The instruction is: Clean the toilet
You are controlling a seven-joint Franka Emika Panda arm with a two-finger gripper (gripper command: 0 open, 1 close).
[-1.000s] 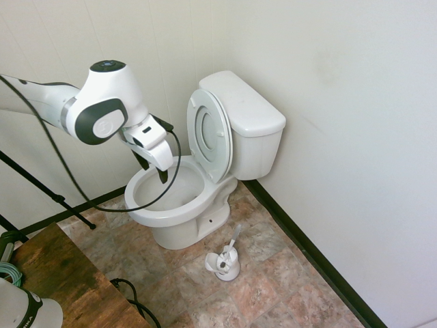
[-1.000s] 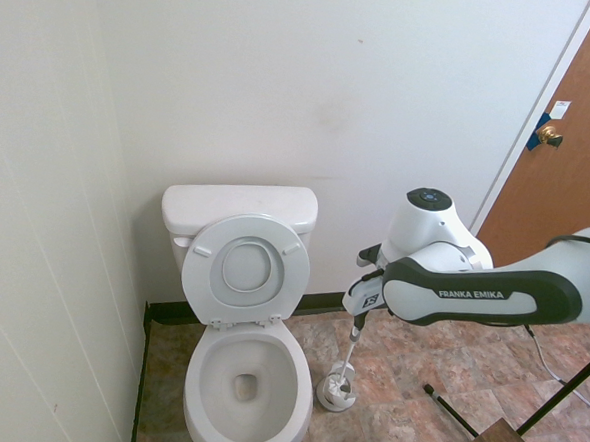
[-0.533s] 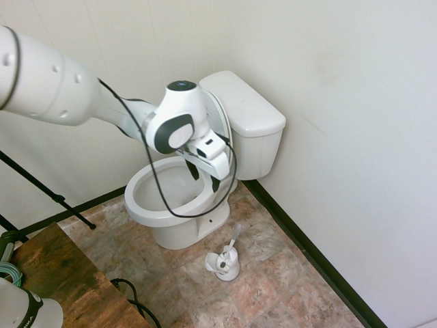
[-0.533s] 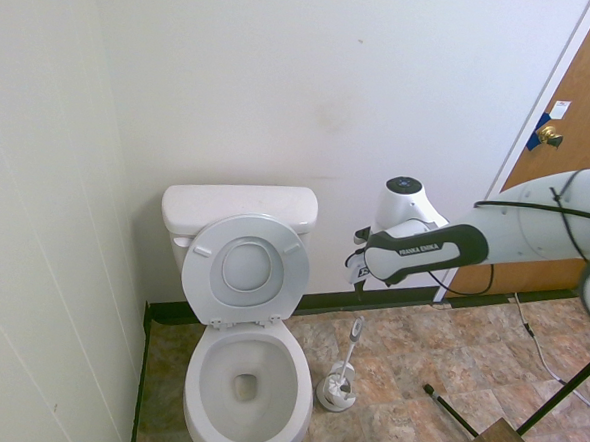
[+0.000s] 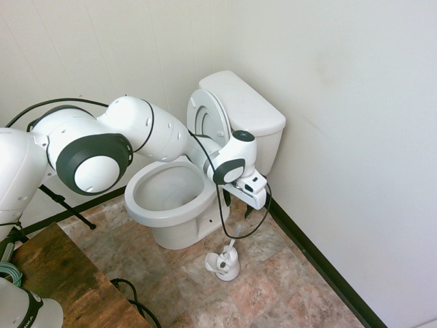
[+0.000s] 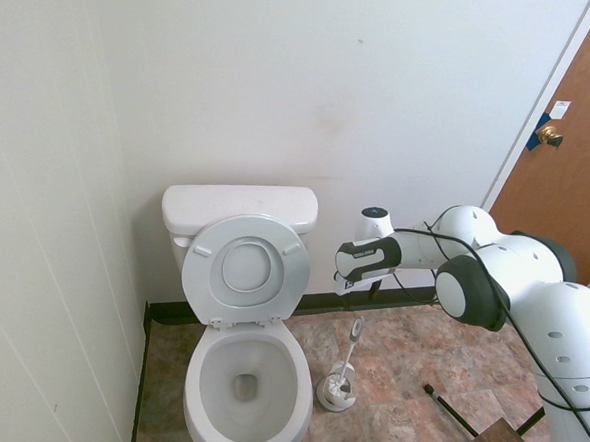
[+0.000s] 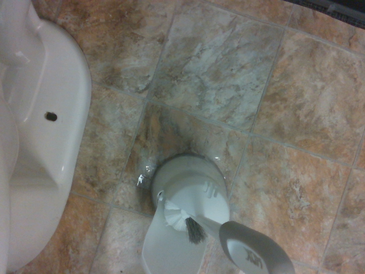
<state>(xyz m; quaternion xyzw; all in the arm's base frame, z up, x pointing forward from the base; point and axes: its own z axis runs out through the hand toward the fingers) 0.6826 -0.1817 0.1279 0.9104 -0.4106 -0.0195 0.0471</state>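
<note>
In the first exterior view, the toilet (image 5: 176,234) stands around the middle of the frame, its lid (image 5: 207,117) raised. A brush carried across at too low a height could knock the bowl's rim. Just right of the toilet, lower centre, the brush holder (image 5: 227,267) looks light; a sideways nudge or a brush head catching its wall might tip it. The brush handle (image 6: 356,330) leans upward, so a badly angled descent could push it over or close beside it. The gripper (image 5: 238,207), right of centre, is spread and empty.

Farther left in the second exterior view, the bowl's front is cut off by the bottom edge. In the wrist view, the toilet is cropped at left, the bristles lie partly hidden at lower centre, and the handle runs off the bottom edge.
</note>
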